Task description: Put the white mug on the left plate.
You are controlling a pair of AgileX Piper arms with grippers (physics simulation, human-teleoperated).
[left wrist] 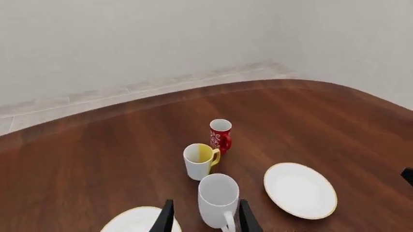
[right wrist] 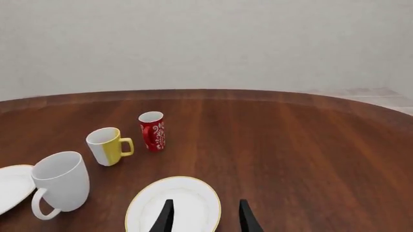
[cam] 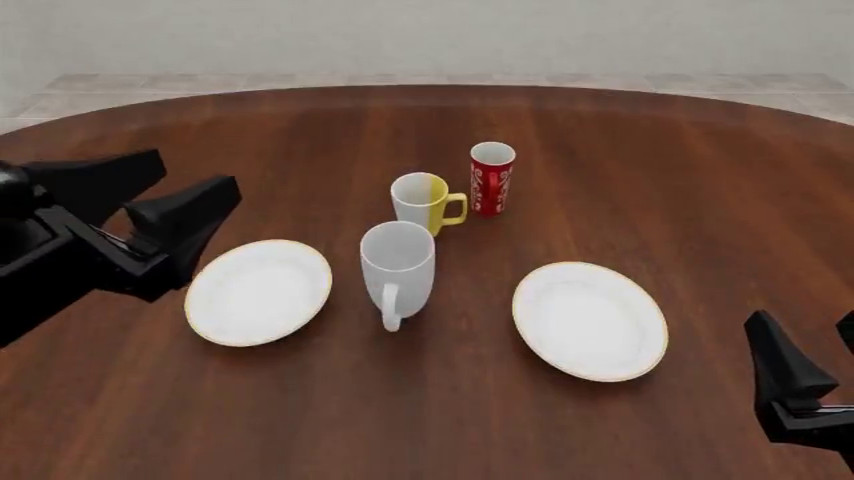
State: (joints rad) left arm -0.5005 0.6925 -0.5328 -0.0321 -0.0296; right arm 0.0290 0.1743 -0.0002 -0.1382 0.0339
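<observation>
The white mug (cam: pixel 396 265) stands upright on the brown table, between the two plates, with its handle toward the near edge. The left plate (cam: pixel 258 291) lies bare just to its left. My left gripper (cam: pixel 198 176) hovers open and empty above the table, beyond that plate's far left rim and apart from the mug. In the left wrist view the white mug (left wrist: pixel 218 197) shows between the open fingers (left wrist: pixel 165 218), farther down, with the left plate (left wrist: pixel 132 221) at the picture's edge. My right gripper (cam: pixel 807 332) stands open and empty at the near right.
A white-and-yellow mug (cam: pixel 424 202) and a slim red patterned cup (cam: pixel 491 178) stand just behind the white mug. The right plate (cam: pixel 590 320) lies bare to the mug's right, to the left of and beyond my right gripper (right wrist: pixel 205 217). The table's curved far edge meets a pale floor.
</observation>
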